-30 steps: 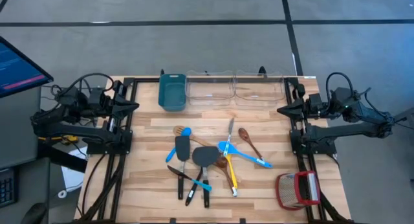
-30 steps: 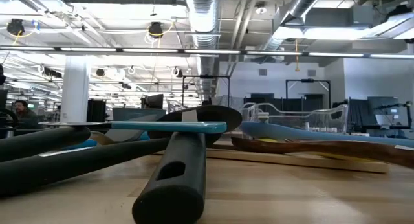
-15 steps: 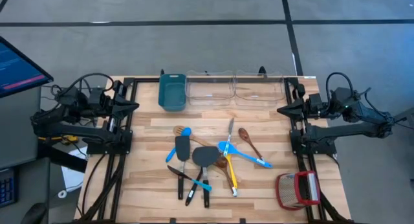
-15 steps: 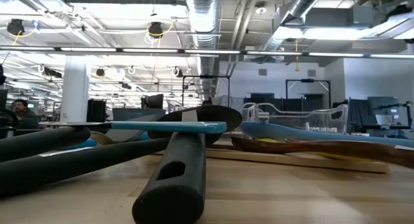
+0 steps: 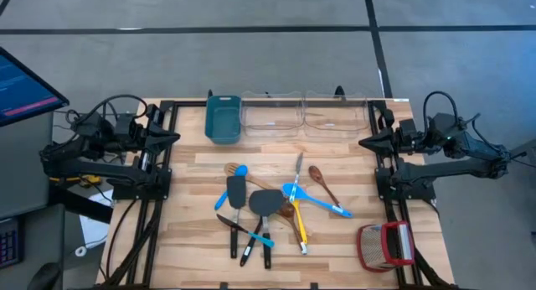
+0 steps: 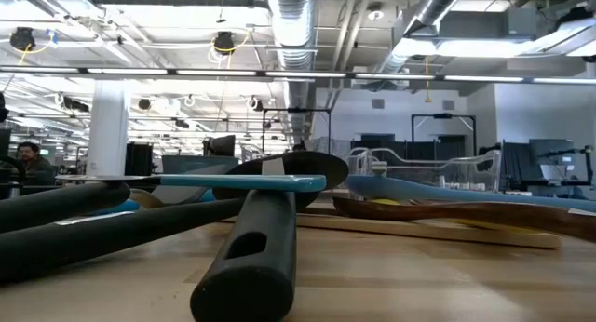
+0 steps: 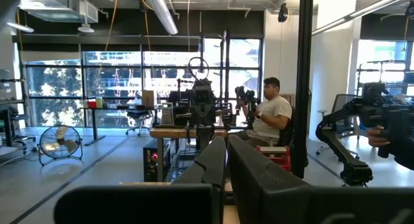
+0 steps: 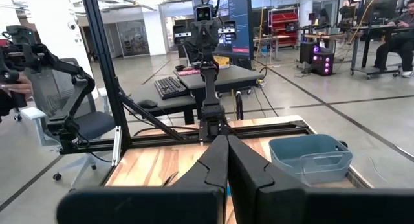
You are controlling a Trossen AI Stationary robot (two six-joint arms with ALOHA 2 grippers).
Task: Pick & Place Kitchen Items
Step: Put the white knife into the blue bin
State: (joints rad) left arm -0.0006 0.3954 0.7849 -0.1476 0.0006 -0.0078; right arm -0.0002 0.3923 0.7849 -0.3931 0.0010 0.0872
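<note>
The kitchen items lie in a crossed heap (image 5: 270,204) on the middle of the wooden table. Among them are a black spatula (image 5: 235,191), a black turner (image 5: 266,204), a blue spoon (image 5: 311,199), a wooden spoon (image 5: 320,179) and a yellow-handled tool (image 5: 297,225). Several rest across one another. In the low view a black handle (image 6: 250,257) lies nearest, with a teal handle (image 6: 242,182) resting over it. My left gripper (image 5: 176,137) waits raised at the table's left edge, shut and holding nothing (image 7: 226,140). My right gripper (image 5: 362,142) waits raised at the right edge, shut and holding nothing (image 8: 228,137).
A teal bin (image 5: 223,119) and two clear bins (image 5: 272,114) (image 5: 335,114) stand along the far edge. A red-and-tan basket (image 5: 385,245) sits at the near right corner. Bare wood lies between each arm and the heap. A person (image 7: 272,117) sits in the room beyond.
</note>
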